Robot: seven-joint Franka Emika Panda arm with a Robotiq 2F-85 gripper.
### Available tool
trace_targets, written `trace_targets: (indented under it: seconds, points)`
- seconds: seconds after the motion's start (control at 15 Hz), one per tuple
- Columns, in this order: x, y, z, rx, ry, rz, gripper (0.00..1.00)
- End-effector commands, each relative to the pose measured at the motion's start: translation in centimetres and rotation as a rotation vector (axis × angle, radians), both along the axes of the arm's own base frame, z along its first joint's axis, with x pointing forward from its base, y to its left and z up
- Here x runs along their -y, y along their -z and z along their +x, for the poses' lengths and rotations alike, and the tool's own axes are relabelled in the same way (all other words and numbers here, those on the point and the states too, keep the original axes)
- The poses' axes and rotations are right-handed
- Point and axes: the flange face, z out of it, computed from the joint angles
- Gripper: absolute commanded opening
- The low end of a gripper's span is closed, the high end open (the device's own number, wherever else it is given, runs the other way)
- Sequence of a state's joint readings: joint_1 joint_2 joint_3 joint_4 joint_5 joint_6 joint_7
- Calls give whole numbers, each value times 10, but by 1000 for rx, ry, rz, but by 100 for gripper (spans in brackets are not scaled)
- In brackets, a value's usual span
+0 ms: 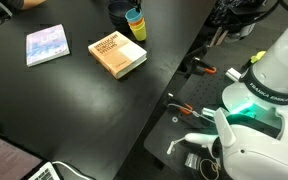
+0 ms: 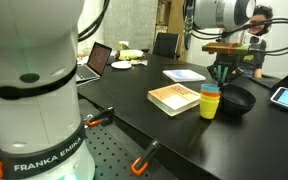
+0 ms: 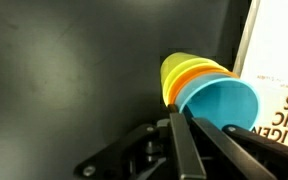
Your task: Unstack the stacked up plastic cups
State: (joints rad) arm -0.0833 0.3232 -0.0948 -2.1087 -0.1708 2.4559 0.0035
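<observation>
Upright cup stack is found straight below the end effector, which looks closed right at the top rim, actual grip unclear tbh.

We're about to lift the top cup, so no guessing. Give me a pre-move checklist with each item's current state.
1. Nesting: teal cup topmost, over orange cup and yellow cup: ok.
2. Posture: stack upright on the table: ok.
3. Alignment: gripper at the top of the stack: ok.
4. Grasp: fingers closed on the teal rim: cannot tell.
5. Clearance: tan book apart from the stack: ok.
6. Clearance: dark bowl apart from the stack: cannot tell, they overlap in view.
</observation>
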Motion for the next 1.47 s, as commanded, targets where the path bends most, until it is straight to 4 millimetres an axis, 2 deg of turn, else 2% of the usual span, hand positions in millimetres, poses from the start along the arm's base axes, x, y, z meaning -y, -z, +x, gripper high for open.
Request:
trace_targets:
  seconds: [0.0,0.27,0.4,0.8,1.0,1.2,1.4]
  points:
    - [4,-28,-9,66,17,58,1]
    - [14,-44,-16,111,55,100,1]
    - [18,-59,-22,121,67,105,1]
    - [34,-122,-53,114,85,90,1]
    - [60,-144,-72,97,117,50,1]
    - [96,-140,-86,71,163,24,1]
    - [125,-118,-88,72,198,21,1]
